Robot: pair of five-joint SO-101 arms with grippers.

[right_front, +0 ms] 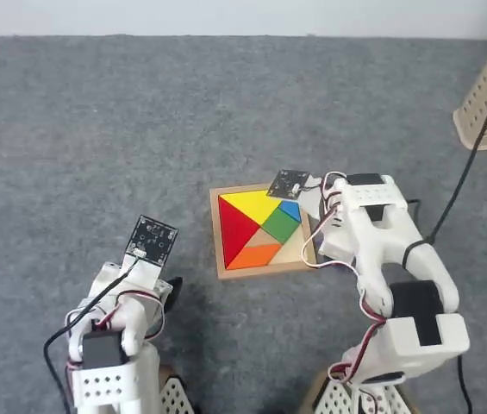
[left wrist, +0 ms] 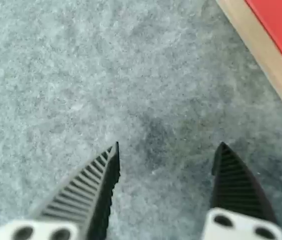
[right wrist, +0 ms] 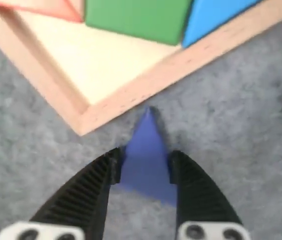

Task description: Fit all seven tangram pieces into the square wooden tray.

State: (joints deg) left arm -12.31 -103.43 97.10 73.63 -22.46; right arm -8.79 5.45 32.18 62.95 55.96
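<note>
**A:** What carries everything?

**B:** A grey, carpet-like worktop. The square wooden tray lies on it, a little to the 3 o'clock side of centre in the high view.

**A:** And inside the tray?

**B:** There's a yellow triangle at 12 o'clock and a red triangle at 9. An orange piece sits at 6, a green square near the middle and a small blue piece at 2. Toward 4 o'clock the tray's floor is bare wood.

**A:** The tools?

**B:** The left tool, at 8 o'clock from the tray, is spread wide and holds nothing. It hangs over bare worktop. The right tool is clamped on a blue-violet triangle, with one finger against each slanted side.

**A:** Which way does that piece point?

**B:** Its tip pokes out past the fingertips and its long axis runs along the fingers. It aims at the tray rim that bounds the bare floor. It sits just outside the rim, and I can't tell whether they touch.

**A:** How do the views differ?

**B:** The high view gives the tray's whole layout. The right wrist view gives the grip and the tip up close. The left wrist view catches the tray's rim and some of the red triangle.
</note>
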